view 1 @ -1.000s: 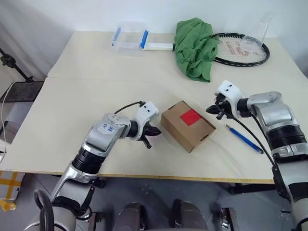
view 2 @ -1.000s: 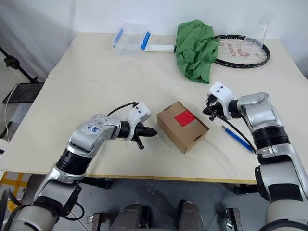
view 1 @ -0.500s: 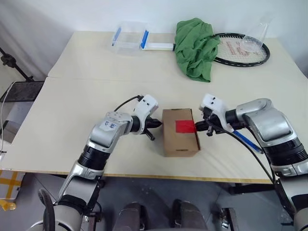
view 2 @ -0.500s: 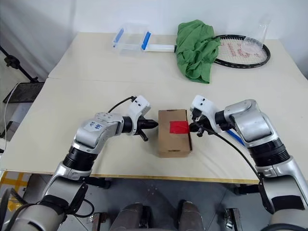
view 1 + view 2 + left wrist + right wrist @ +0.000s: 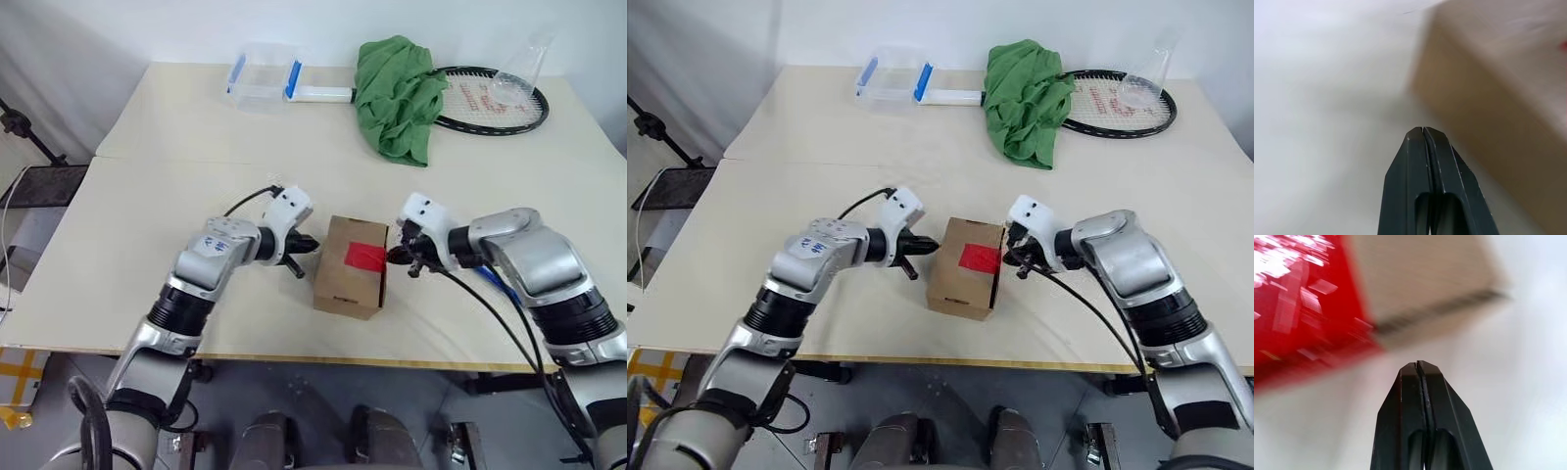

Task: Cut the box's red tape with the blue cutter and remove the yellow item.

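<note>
We're squaring the box (image 5: 350,266) near the surface's (image 5: 176,196) front edge, both claws pinched shut and empty, left claw (image 5: 312,244) and right claw (image 5: 395,257) flanking it; next, the right must grab the blue cutter (image 5: 497,282) lying behind its arm.

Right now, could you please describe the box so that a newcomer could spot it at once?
On the cream table, look near the front edge, between the two grippers. The box is a small brown cardboard carton, the only thing there bearing a bright red tape patch on top.
</note>
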Controlling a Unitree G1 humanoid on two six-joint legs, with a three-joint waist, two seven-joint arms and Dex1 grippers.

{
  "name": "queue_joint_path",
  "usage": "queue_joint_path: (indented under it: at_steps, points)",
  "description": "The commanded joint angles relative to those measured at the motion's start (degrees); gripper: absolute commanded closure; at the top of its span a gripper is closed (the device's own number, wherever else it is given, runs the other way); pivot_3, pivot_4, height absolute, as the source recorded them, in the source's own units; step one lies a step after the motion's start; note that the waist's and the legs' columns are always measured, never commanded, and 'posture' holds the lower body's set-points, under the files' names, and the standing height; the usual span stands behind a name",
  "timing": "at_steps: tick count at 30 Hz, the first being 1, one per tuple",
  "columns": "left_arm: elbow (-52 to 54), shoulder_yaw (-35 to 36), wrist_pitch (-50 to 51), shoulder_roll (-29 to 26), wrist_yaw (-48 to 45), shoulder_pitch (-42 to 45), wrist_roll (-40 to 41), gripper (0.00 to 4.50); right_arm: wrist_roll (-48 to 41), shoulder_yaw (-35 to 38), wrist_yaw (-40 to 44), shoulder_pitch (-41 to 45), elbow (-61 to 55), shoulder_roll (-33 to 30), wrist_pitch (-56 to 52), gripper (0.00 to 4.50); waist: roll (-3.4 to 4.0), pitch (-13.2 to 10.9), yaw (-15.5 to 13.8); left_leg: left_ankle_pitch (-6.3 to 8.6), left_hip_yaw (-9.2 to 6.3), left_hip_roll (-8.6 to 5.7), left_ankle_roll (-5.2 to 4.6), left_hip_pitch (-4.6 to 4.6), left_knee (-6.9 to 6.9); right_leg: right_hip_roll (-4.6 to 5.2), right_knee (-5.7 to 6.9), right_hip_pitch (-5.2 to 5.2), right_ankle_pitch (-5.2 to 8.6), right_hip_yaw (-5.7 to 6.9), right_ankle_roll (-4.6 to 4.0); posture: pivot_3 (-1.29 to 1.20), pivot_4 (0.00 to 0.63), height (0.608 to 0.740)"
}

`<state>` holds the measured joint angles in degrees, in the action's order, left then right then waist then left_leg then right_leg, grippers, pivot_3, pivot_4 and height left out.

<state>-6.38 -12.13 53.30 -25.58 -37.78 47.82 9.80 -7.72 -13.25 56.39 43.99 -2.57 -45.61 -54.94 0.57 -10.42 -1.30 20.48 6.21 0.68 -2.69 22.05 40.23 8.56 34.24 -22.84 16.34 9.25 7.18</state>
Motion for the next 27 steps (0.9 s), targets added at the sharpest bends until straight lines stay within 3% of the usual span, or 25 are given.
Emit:
queue_joint_path:
  at_steps: [1, 9, 11, 22, 27]
  points:
    - [0.3, 2.5, -3.8, -1.5, -2.9, 3.1, 1.2, 4.50, -1.0, 6.1, -3.2, 2.1, -2.9, -1.4, -2.9, 3.32, 0.00, 0.0, 0.0, 0.00, -0.01, 0.00, 0.00, 0.02, 0.02, 0.00, -0.01, 0.00, 0.00, 0.01, 0.00, 0.00, 0.150, 0.740]
    - [0.2, 3.7, -9.3, 0.5, -11.6, 7.4, 6.6, 4.50, -6.3, 11.4, -8.5, 3.8, -8.4, 2.6, -12.2, 0.47, 0.00, 0.0, 0.0, 0.00, -0.02, -0.02, 0.00, 0.04, 0.02, -0.01, 0.00, 0.00, 0.00, 0.04, 0.00, 0.00, 0.150, 0.740]
    - [-1.4, 2.4, -10.8, 1.2, -13.4, 8.7, 6.4, 4.50, -7.4, 11.9, -9.8, 3.3, -9.2, 4.1, -13.3, 0.03, 0.00, 0.0, 0.1, 0.00, 0.00, -0.08, 0.00, 0.04, 0.02, -0.02, 0.01, -0.01, 0.00, 0.03, 0.00, 0.00, 0.150, 0.740]
    - [-8.6, -9.5, -22.1, 1.2, -20.4, 9.3, -2.7, 4.50, -7.5, 6.9, -12.0, -1.3, -9.7, 3.0, -11.0, 0.03, 0.00, 0.0, 0.1, 0.00, 0.00, -0.35, 0.00, 0.06, 0.02, -0.01, 0.04, -0.04, 0.00, 0.01, 0.00, 0.00, 0.150, 0.740]
    - [-8.5, -10.9, -23.3, 1.8, -21.9, 8.7, -4.5, 4.50, -8.0, 6.4, -11.1, -3.4, -11.4, 0.2, -10.7, 0.03, -0.01, 0.0, -0.2, 0.00, -0.02, -0.36, -0.01, 0.06, 0.06, 0.00, 0.06, -0.03, 0.00, 0.01, 0.00, 0.00, 0.150, 0.740]
